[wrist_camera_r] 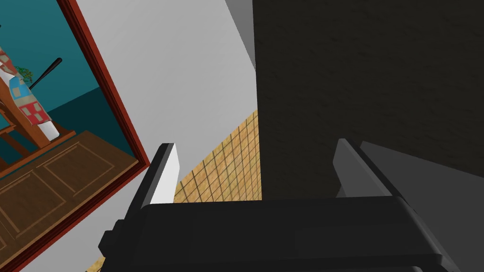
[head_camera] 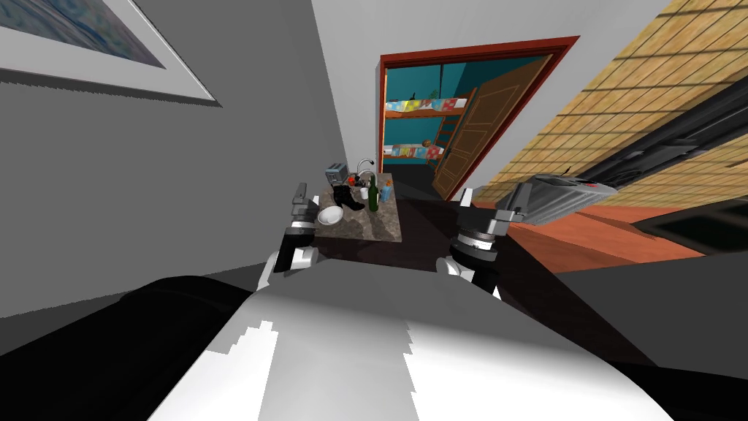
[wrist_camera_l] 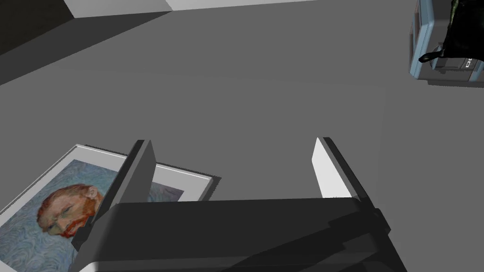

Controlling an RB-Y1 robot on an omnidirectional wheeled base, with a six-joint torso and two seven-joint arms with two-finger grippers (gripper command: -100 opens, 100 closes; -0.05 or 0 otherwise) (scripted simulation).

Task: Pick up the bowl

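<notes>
Left gripper (wrist_camera_l: 232,140) was spread wide, holding nothing, and aimed at the grey wall (wrist_camera_l: 264,85), not downward. The white bowl (head_camera: 330,215) sat just beside it on the counter (head_camera: 380,230), untouched, with a green bottle (head_camera: 373,194) further out. Right gripper (wrist_camera_r: 255,143) was open too, well off to the side. So it looked like nothing was done yet: reach, grab and lift all left.

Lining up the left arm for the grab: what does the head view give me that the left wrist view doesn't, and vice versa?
Head view: the white bowl on the speckled counter, close beside the left end effector, with a green bottle farther back. Left wrist view: that end effector's fingers standing open, pointed at the grey wall rather than the bowl. Both: the toaster and the framed picture on that wall.
</notes>
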